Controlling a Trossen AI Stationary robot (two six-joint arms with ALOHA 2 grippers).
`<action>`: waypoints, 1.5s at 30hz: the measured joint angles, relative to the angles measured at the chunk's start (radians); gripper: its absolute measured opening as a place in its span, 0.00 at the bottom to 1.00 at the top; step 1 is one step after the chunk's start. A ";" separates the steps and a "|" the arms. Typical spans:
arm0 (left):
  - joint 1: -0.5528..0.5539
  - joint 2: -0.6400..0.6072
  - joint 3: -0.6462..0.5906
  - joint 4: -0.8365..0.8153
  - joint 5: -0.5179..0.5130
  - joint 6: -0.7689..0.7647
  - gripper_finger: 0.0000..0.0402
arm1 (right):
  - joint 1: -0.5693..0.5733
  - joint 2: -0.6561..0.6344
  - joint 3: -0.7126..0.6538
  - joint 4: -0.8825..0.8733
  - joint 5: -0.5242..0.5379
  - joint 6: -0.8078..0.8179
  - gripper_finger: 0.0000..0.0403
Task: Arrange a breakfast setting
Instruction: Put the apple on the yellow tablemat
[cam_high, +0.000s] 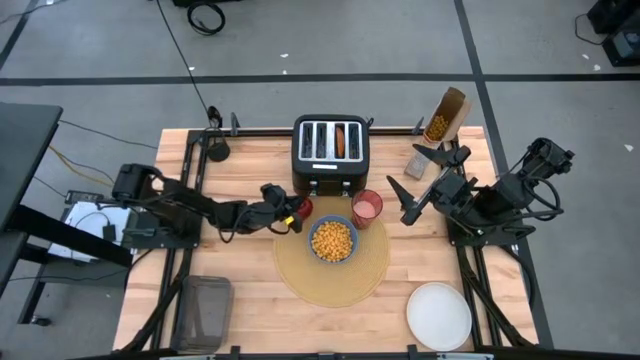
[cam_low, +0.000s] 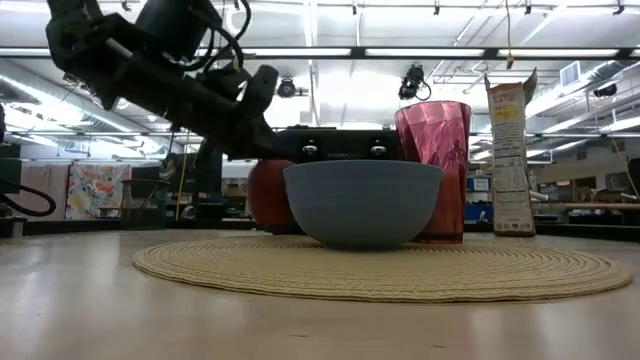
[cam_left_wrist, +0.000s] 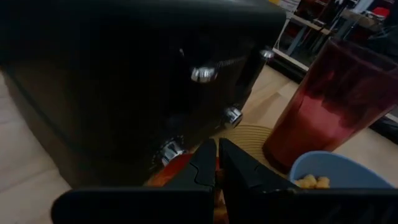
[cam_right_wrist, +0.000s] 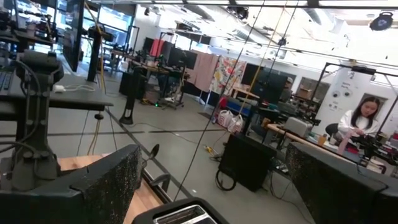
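Note:
A round tan placemat (cam_high: 335, 275) lies at the table's middle. On it stand a blue bowl (cam_high: 332, 240) full of cereal and, at its far edge, a pink cup (cam_high: 366, 208). A red apple (cam_high: 303, 208) sits at the mat's far left edge, just in front of the black toaster (cam_high: 331, 155). My left gripper (cam_high: 289, 215) is shut at the apple's top, reaching in from the left. A white plate (cam_high: 439, 315) lies near the front right corner. My right gripper (cam_high: 408, 195) hangs open, raised well above the table on the right. My left gripper has its shut fingers (cam_left_wrist: 208, 168) on the top of the apple (cam_left_wrist: 169, 177), coming from the table's left and slanting slightly down. The fingers themselves hide the place of contact, so the part they have cannot be told. In the low view the apple's underside (cam_low: 268, 225) is down at the mat's edge.
A cereal box (cam_high: 445, 115) stands at the far right. A brown piece (cam_high: 341, 140) sits in one toaster slot. A dark mesh basket (cam_high: 203, 310) lies at the front left. Bare wood shows in front of the mat and to its left.

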 joint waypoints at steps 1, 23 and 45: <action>0.000 0.015 0.000 0.012 0.001 0.000 0.04 | 0.000 0.000 0.000 0.000 0.000 0.000 0.99; 0.005 0.065 0.003 -0.009 -0.005 -0.046 0.19 | 0.000 0.000 0.000 0.000 0.004 0.000 0.99; 0.009 0.021 0.001 -0.028 0.033 -0.071 0.45 | 0.000 0.000 0.000 0.000 0.010 0.000 0.99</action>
